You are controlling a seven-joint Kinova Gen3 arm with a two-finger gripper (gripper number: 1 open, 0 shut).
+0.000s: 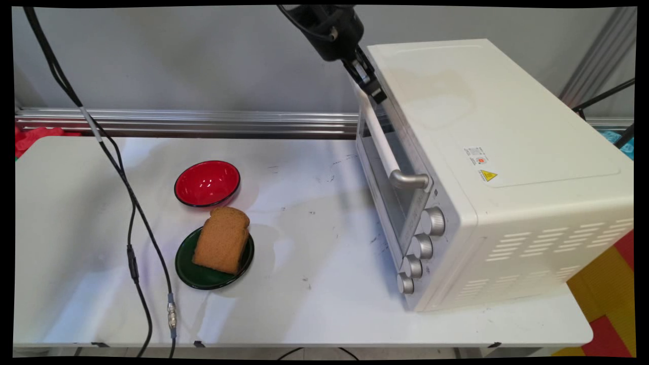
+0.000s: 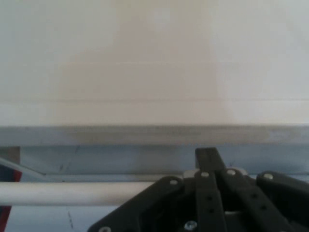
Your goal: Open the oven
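My black gripper [image 1: 371, 90] is high at the far end of the white toaster oven [image 1: 487, 167]. It sits right at the far end of the door's white bar handle [image 1: 384, 144]. In the hand view the handle [image 2: 72, 192] runs in from the left and disappears behind the black linkage. The fingers [image 2: 207, 157] are shut together in a single narrow tip just past the bar, in front of the oven's top edge [image 2: 154, 128]. Nothing shows clamped between them. The glass door [image 1: 385, 187] looks closed or nearly so.
A slice of brown bread [image 1: 222, 239] lies on a dark green plate [image 1: 188, 267] at the table's middle left. An empty red bowl [image 1: 207, 183] stands behind it. Black cables [image 1: 133, 238] hang down on the left. The oven has several silver knobs [image 1: 422, 247].
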